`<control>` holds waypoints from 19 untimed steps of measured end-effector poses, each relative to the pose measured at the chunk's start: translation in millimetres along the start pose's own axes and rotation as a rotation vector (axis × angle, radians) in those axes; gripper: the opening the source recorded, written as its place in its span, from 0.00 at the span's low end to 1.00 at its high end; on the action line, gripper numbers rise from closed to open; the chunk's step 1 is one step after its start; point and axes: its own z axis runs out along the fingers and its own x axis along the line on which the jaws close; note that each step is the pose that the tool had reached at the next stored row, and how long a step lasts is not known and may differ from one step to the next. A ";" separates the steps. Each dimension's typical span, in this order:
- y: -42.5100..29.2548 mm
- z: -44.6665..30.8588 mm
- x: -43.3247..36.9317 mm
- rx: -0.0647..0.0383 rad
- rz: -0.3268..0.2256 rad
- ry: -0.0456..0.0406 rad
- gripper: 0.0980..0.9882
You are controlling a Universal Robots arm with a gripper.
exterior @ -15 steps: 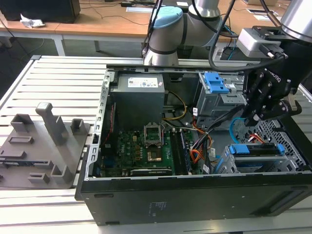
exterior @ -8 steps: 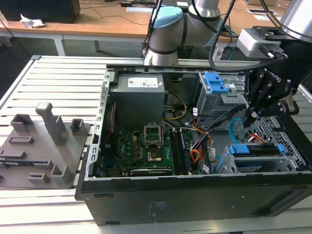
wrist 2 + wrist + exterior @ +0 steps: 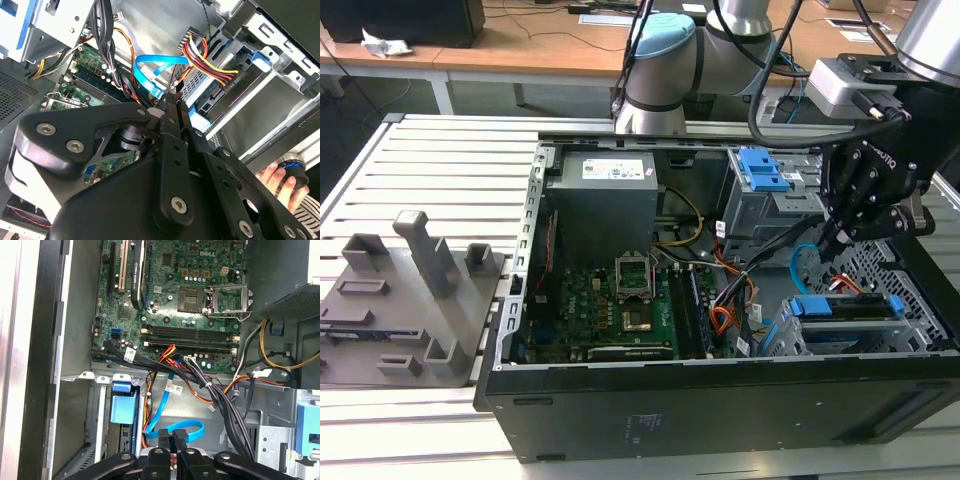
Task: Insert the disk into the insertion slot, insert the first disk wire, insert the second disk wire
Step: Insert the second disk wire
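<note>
Slatted pale table point(image 3: 440, 150) carries an open black computer case point(image 3: 720, 410). A grey fixture tray point(image 3: 410, 300) sits at the exterior view's left, with desks behind. The arm reaches in from the upper right of that frame.

Disk point(image 3: 845, 308): seated flat in the insertion slot point(image 3: 778, 338), lower right of the exterior frame, just inside the case's near wall. Its long, blue-edged side runs across that frame from left to right. Its connector end seems turned toward the case interior, where the cables arrive. A red, yellow and black power bundle point(image 3: 210, 62) meets that end in the second wrist view, so the first wire reads as plugged.

Gripper point(image 3: 833, 242): hangs just above the slot. In both wrist views the fingers are drawn together.

Second disk wire point(image 3: 182, 431): flat light-blue ribbon that curls in a loop and doubles back to the fingertips. Its end appears pinched between them, but the plug itself is hidden by the fingers.

Step in hand, by my reading: seating this data cable. To do it well:
- hold the plug square to the port, keyed edge matched;
- push straight in, with no twist in the ribbon;
- keep the loop off the power bundle;
- use light force only.

A person's hand point(image 3: 275, 177) rests on a round device outside the case.
</note>
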 end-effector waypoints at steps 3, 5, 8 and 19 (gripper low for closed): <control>0.3 -0.4 -1.0 -0.001 -0.011 0.0093 0.09; 0.5 -0.2 -1.2 -0.001 -0.034 0.0140 0.09; 0.5 0.8 -1.3 -0.002 -0.070 0.0390 0.09; 0.4 4.5 -1.2 -0.004 -0.072 0.0516 0.17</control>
